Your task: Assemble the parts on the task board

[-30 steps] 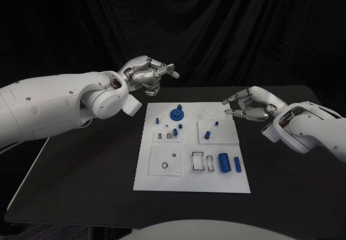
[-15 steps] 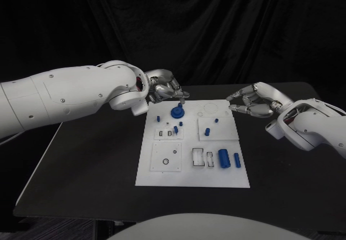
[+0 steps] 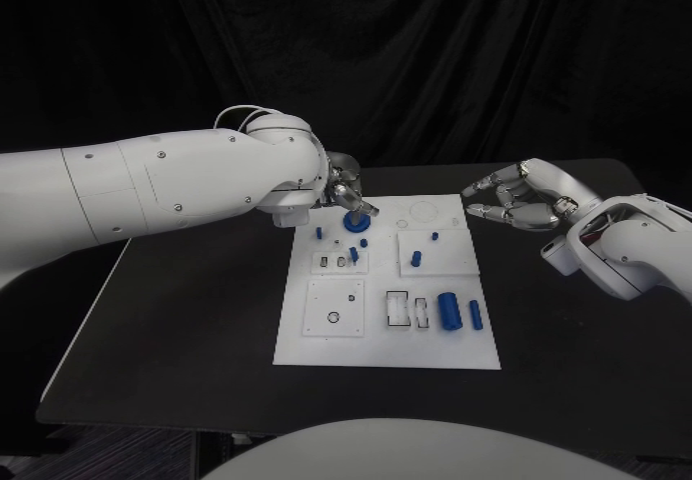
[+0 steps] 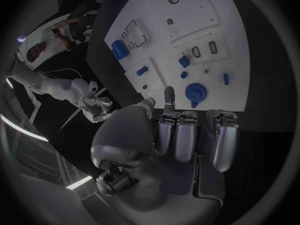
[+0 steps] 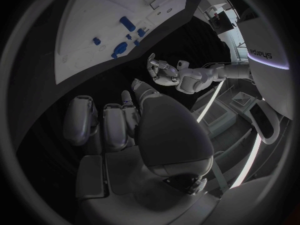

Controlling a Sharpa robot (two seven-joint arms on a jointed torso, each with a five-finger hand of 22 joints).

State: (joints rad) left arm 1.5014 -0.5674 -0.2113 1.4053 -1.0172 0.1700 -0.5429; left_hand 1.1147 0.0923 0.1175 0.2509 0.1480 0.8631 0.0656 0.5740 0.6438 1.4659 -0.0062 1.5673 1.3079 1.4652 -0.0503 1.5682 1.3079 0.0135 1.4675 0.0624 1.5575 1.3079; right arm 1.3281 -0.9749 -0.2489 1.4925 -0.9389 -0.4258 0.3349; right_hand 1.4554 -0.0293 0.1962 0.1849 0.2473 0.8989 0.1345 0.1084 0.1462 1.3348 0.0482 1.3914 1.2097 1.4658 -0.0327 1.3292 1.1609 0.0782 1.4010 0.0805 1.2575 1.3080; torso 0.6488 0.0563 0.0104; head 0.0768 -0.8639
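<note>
The white task board (image 3: 387,355) lies mid-table. At its far left stands a round blue part (image 3: 353,222) with a knob, and small blue pegs (image 3: 415,258) stand around it. A thick blue cylinder (image 3: 449,312) and a thinner one (image 3: 475,315) lie near the right edge. My left hand (image 3: 343,192) hovers just above the round part, holding nothing; in the left wrist view its fingers (image 4: 187,135) are bent beside the round part (image 4: 195,92), one fingertip closest. My right hand (image 3: 516,202) hangs beyond the board's far right corner, fingers loosely bent, holding nothing.
A square inset plate (image 3: 335,305) with a small ring hole and two rectangular slots (image 3: 397,311) lie on the board's near half. The black table (image 3: 173,330) has bare room left and right of the board. My bulky left forearm (image 3: 173,195) spans the far left.
My left arm has swung in and dropped, bringing the hand from behind the board's far left corner to just over the round blue part. The right hand has barely shifted.
</note>
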